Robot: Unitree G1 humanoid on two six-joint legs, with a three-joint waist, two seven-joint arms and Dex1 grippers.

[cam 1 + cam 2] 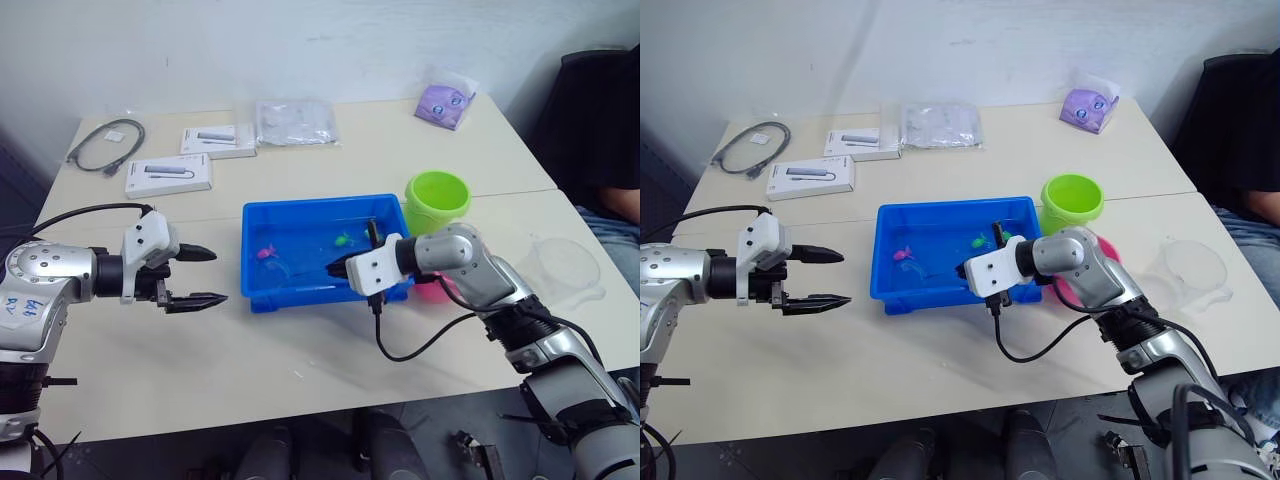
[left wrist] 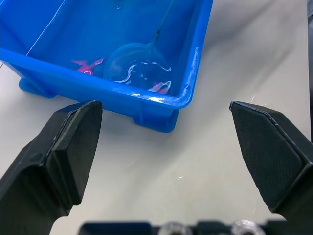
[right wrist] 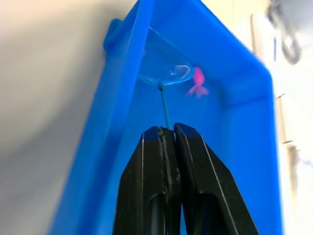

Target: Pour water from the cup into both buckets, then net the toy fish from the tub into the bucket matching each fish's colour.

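Observation:
The blue tub [image 1: 300, 214] sits mid-table with water in it. A pink fish [image 1: 265, 252] and a green fish [image 1: 342, 240] lie inside. My right gripper [image 1: 336, 268] reaches over the tub's near right corner, shut on the net's thin handle [image 3: 165, 105]. The net hoop [image 3: 166, 73] is dipped in the water near a pink fish [image 3: 197, 82]. My left gripper [image 1: 218, 276] hangs open just left of the tub, holding nothing. The green bucket [image 1: 437, 200] stands right of the tub. The pink bucket [image 1: 1108, 250] is partly hidden behind my right arm. The clear cup [image 1: 565, 265] rests far right.
At the back left of the table lie two white boxes [image 1: 168, 175], a coiled grey cable [image 1: 105, 143] and a clear plastic bag [image 1: 295, 122]. A purple pouch [image 1: 445, 103] sits at the back right. A person [image 1: 610, 190] sits beyond the table's right edge.

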